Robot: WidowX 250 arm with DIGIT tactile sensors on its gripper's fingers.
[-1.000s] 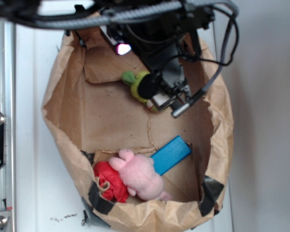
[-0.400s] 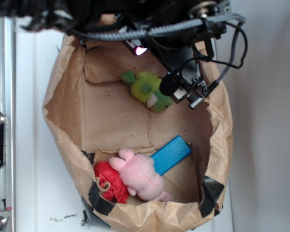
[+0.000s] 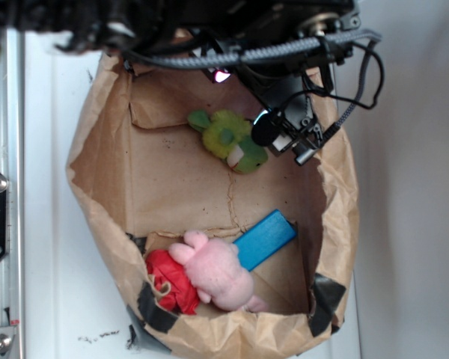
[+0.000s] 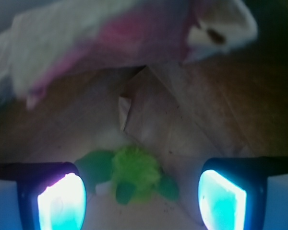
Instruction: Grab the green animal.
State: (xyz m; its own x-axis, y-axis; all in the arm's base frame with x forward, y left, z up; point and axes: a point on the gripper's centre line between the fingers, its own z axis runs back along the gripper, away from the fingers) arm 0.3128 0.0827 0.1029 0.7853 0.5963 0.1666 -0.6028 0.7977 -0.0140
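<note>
The tool [image 4: 141,199] hangs with its fingers spread wide and nothing held, the green animal [image 3: 228,140] lying between them on the paper bag [image 3: 97,187] floor near its far edge.

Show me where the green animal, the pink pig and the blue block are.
green animal [image 3: 228,140], exterior view, on its fuzzy lime body.
pink pig [image 3: 215,271], exterior view, on its pink head.
blue block [image 3: 264,238], exterior view, on its flat top face.
</note>
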